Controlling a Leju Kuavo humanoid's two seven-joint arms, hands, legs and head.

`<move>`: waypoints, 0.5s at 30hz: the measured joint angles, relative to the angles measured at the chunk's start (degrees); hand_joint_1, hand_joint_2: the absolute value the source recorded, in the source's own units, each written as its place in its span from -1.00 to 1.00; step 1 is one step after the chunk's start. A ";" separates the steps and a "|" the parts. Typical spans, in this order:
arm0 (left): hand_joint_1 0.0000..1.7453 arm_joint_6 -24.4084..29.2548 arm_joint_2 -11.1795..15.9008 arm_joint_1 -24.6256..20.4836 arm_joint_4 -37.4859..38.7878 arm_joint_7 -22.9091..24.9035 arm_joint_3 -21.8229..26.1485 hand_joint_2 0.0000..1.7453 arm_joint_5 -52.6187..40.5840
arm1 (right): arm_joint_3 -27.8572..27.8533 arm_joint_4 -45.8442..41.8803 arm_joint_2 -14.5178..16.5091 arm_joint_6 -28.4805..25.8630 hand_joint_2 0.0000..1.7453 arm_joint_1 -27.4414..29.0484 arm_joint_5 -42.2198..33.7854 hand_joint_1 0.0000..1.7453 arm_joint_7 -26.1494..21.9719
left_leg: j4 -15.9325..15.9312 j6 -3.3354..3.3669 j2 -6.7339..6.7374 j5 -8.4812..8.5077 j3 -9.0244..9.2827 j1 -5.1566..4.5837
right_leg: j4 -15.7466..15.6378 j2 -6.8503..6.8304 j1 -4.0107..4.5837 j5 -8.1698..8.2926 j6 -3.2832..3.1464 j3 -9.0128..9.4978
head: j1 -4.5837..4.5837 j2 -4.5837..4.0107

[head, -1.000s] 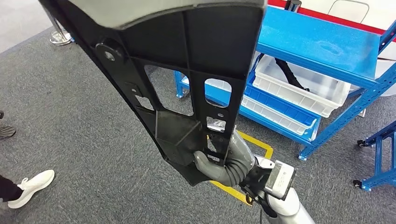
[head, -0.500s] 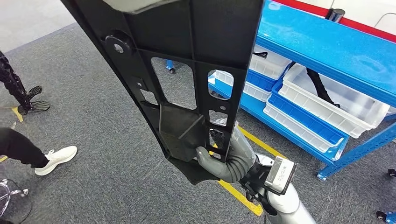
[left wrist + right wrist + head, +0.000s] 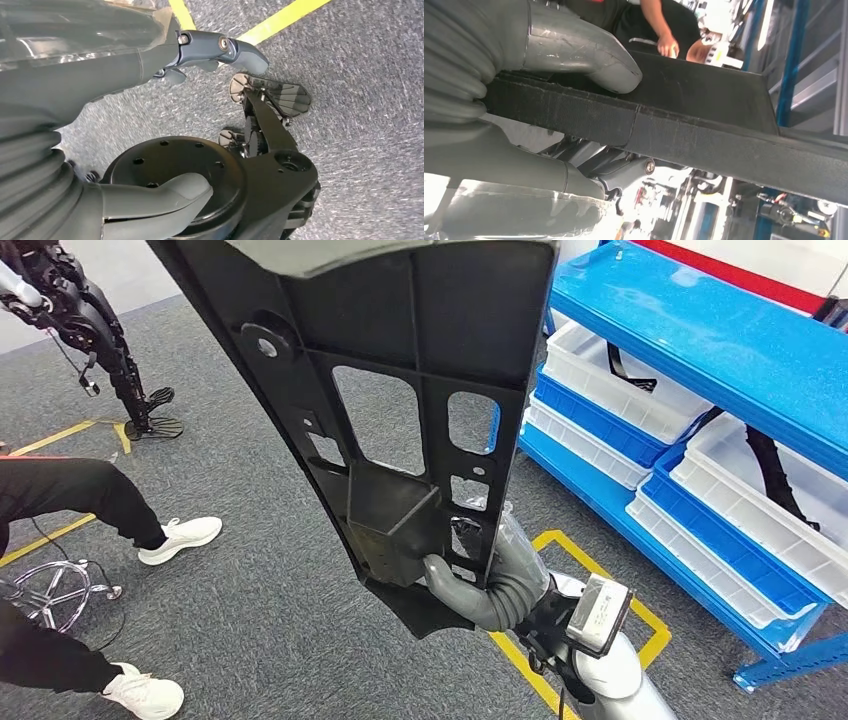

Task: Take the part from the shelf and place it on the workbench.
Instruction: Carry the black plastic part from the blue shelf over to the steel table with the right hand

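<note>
Part [image 3: 400, 390], the long black ribbed panel, is standing upright in the air, its top running out of the head view. Right hand [image 3: 480, 585] is clamping its lower end, thumb [image 3: 589, 55] pressing on one face while the fingers are tucking out of sight behind. Left hand [image 3: 150, 65] is hanging over the carpet, fingers apart, holding nothing. Blue shelf [image 3: 700, 340] with white bins is sitting just beside.

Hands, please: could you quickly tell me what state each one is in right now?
Left hand: open, fingers spread, holding nothing.
Right hand: grips the lower end of the black plastic part.
</note>
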 joint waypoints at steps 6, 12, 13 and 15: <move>-1.00 2.60 -0.42 0.18 -0.33 -1.08 0.03 1.00 1.28 | -0.02 0.01 0.48 -0.24 1.00 -0.12 -0.14 1.00 0.08 | 6.10 -1.82 3.57 -3.40 -3.66 0.32 | -0.53 -3.41 0.08 0.70 -2.61 0.15 | -0.33 0.00; -1.00 0.16 -1.85 -0.48 -2.82 -3.01 -0.52 1.00 -0.34 | 0.23 0.46 0.90 -0.31 1.00 -0.58 -0.54 1.00 0.23 | 10.08 -1.98 7.47 -3.99 -4.57 0.58 | -0.52 -7.94 0.75 0.49 -3.01 0.11 | -0.43 0.00; -1.00 0.11 -2.06 -0.52 -3.02 -3.01 -0.60 1.00 -0.31 | 0.31 0.53 1.02 -0.31 1.00 -0.82 -0.54 1.00 0.24 | 6.10 -1.71 8.89 -2.72 -2.34 0.34 | -0.50 -8.45 0.92 0.42 -2.94 0.16 | -0.43 0.00; -1.00 -0.06 -2.25 -0.74 -3.28 -2.98 -0.71 1.00 -0.31 | 0.48 0.71 1.17 -0.31 1.00 -1.35 -0.55 1.00 0.24 | 1.17 -0.92 10.71 -1.53 0.18 -0.26 | -0.48 -9.42 1.33 0.26 -2.60 0.21 | -0.32 0.00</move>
